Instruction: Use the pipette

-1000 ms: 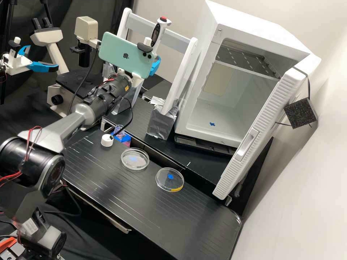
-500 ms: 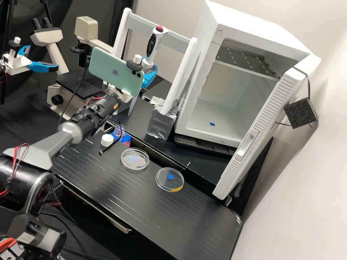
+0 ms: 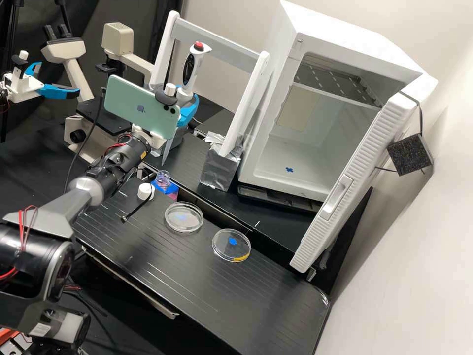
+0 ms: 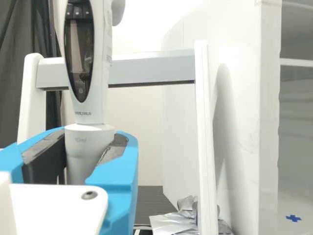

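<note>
Pipette (image 3: 189, 70) has shifted with the claw (image 3: 185, 101), upright in its grip.

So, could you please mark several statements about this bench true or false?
1. The bright blue jaws hold the white pipette with a red button. True.
2. The large white cabinet is closed. False: its ribbed white door stands open.
3. Two round clear dishes lie on the black bench. True.
4. The round white cap sits on a dish. False: the cap is apart from both dishes.
5. Silvery foil wraps a foot of the white frame. True.
</note>
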